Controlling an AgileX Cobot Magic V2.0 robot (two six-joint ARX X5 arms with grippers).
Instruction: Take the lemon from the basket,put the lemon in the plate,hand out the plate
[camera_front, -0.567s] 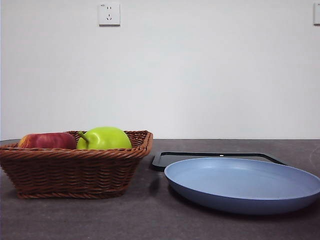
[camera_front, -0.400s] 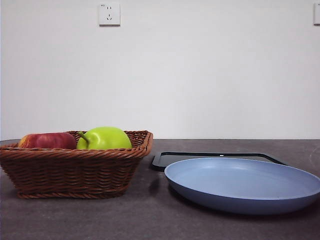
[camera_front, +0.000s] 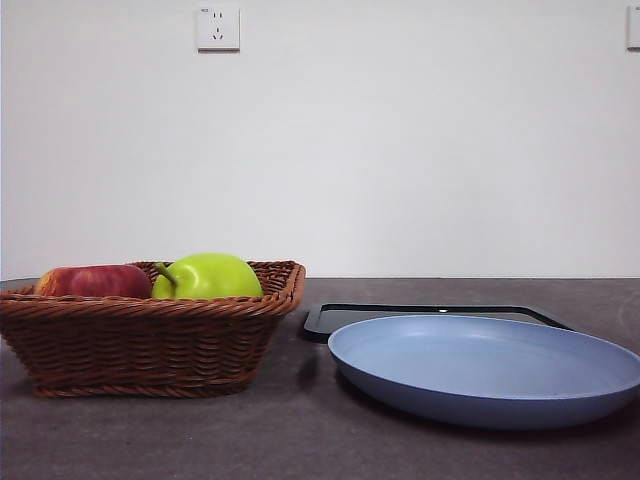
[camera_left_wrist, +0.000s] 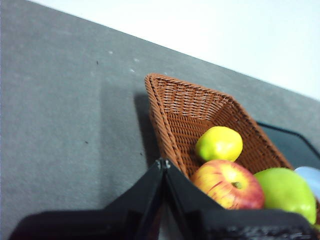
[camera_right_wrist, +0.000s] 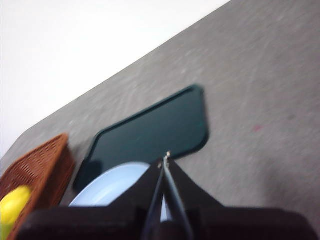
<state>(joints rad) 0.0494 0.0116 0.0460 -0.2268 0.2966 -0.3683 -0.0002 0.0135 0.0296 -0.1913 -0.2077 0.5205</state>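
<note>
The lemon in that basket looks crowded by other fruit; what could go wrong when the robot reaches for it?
The lemon sits low in the basket against the red apple, so the left gripper, its fingers shut now, might nudge or grab the apple instead. The green fruit hides the lemon from the front view. The plate overlaps the black tray, so it might shift.

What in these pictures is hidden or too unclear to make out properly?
- Bright yellow oval lemon: absent from the front view, hidden behind the brown woven wicker basket's wall and the other fruit.
- Flat black rectangular tray: front view, mostly behind the round light-blue plate.
- Right wrist view: blurred; lemon cut off by the edge.
</note>
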